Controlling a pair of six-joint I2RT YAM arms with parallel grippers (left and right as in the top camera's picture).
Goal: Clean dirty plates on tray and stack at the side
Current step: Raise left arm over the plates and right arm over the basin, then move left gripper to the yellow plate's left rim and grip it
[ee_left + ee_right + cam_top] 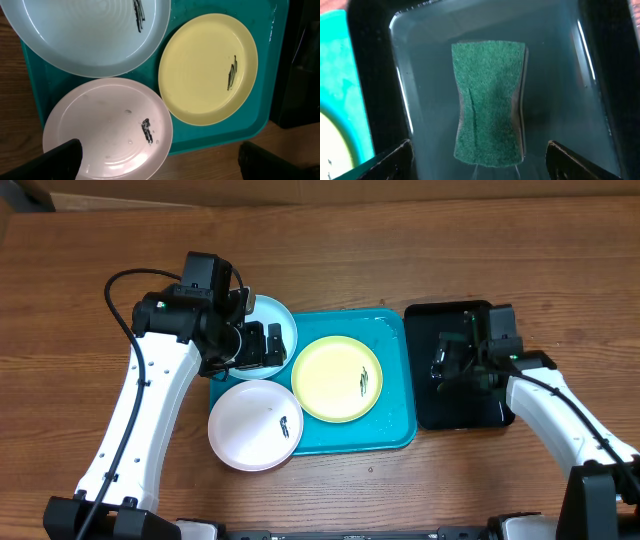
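Note:
Three plates lie on the turquoise tray: a pale blue plate at the back left, a yellow-green plate in the middle, and a white plate overhanging the front left corner. Each bears a small dark smear. My left gripper is open above the blue plate's near edge; its wrist view shows the blue plate, yellow-green plate, white plate and tray. My right gripper is open over the dark green sponge, its fingers wide on either side.
The sponge lies in shallow water in a glossy black tray, standing just right of the turquoise tray. Bare wooden table spreads to the left, back and front. Cables trail from both arms.

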